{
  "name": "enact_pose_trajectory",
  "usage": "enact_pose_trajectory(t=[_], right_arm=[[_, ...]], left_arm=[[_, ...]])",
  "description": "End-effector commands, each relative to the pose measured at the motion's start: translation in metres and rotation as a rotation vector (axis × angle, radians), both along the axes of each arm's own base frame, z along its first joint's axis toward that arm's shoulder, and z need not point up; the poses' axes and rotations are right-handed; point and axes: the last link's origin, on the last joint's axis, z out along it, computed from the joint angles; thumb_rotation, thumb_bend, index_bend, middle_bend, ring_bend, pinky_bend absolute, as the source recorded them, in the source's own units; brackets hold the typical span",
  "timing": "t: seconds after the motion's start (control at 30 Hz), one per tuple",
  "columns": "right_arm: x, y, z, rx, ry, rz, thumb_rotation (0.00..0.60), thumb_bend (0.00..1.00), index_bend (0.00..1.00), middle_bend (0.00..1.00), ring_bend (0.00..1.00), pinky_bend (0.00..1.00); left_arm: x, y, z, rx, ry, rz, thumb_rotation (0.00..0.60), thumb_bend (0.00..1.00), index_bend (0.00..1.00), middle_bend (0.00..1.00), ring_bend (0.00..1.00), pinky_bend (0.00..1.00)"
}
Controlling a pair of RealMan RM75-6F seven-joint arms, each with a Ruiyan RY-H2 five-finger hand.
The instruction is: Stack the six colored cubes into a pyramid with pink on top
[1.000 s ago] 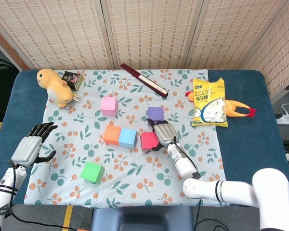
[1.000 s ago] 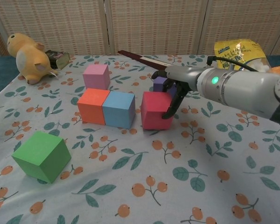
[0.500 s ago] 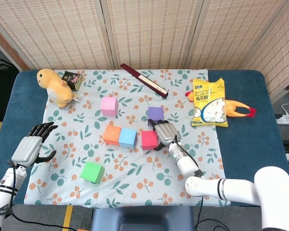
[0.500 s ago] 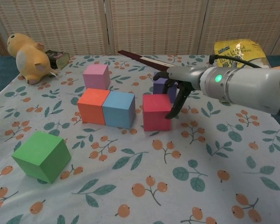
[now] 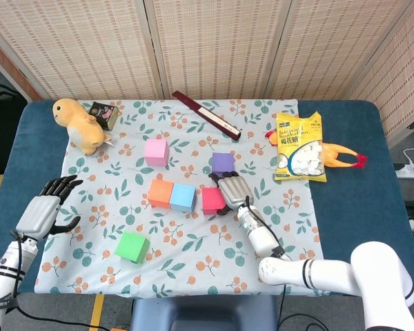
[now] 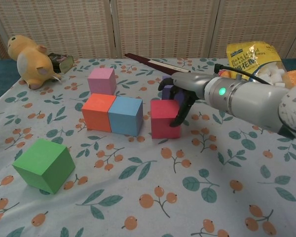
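An orange cube and a blue cube sit side by side, touching. A red cube stands just right of the blue one with a narrow gap between them. My right hand rests its fingers against the red cube's right face and holds nothing. The purple cube lies just behind that hand and is mostly hidden in the chest view. The pink cube sits behind the orange one. A green cube lies alone at the front left. My left hand hovers open at the cloth's left edge.
A yellow plush toy and a small dark box are at the back left. A dark red stick lies at the back centre. A yellow snack bag and a rubber chicken sit at the right.
My right hand has shifted slightly left along the red cube's right side, and the cube has turned square to the blue cube. The left hand has not moved.
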Motion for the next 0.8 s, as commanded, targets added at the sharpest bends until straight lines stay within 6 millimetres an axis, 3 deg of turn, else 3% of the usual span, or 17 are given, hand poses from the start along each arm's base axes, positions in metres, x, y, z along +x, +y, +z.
enact_pose_trajectory(t=[0.03, 0.8], right_arm=[[0.0019, 0.0001, -0.002, -0.009, -0.017, -0.005, 0.6, 0.05, 0.16, 0.4, 0.18, 0.14], [0.011, 0.0028, -0.0103, -0.026, -0.071, -0.054, 0.6, 0.06, 0.15, 0.41, 0.19, 0.14]], left_arm=[[-0.0001, -0.0005, 0.0003, 0.001, -0.001, 0.0, 0.6, 0.34, 0.11, 0.03, 0.0, 0.08], [-0.0024, -0.0032, 0.0009, -0.004, -0.01, -0.003, 0.6, 0.34, 0.09, 0.02, 0.0, 0.08]])
